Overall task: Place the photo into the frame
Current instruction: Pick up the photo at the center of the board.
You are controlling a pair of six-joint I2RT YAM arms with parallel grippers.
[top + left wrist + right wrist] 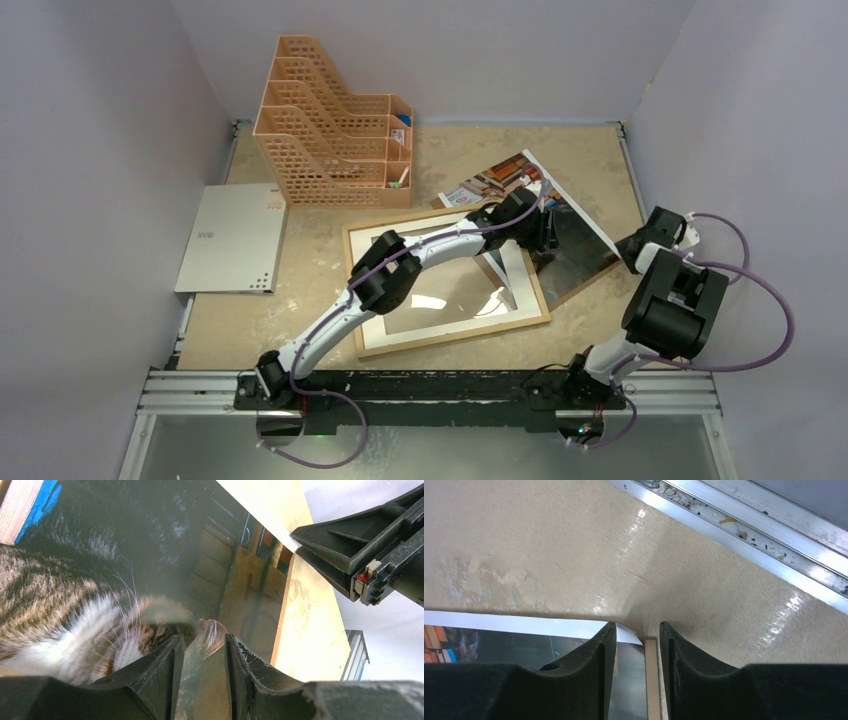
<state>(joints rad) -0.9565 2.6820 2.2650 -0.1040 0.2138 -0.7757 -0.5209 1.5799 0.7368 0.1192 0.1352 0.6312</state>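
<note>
Light-wood frame (460, 335) — photo (500, 180) outside, by its corner

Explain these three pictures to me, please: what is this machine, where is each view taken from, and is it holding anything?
These are two robot arms bolted at the near edge of a table. The wide picture comes from a camera above and behind them. The other two come from a small camera on each wrist, so the black prongs at the bottom are that arm's own fingers.

On the table lie a light-wood frame, a cat photo askew at its far right corner, a brown board peeking out beneath the photo, an orange file organizer and a grey sheet.

The left end effector is over the photo and the right end effector is at its corner. Both have their jaws apart, and neither clearly grips anything.
</note>
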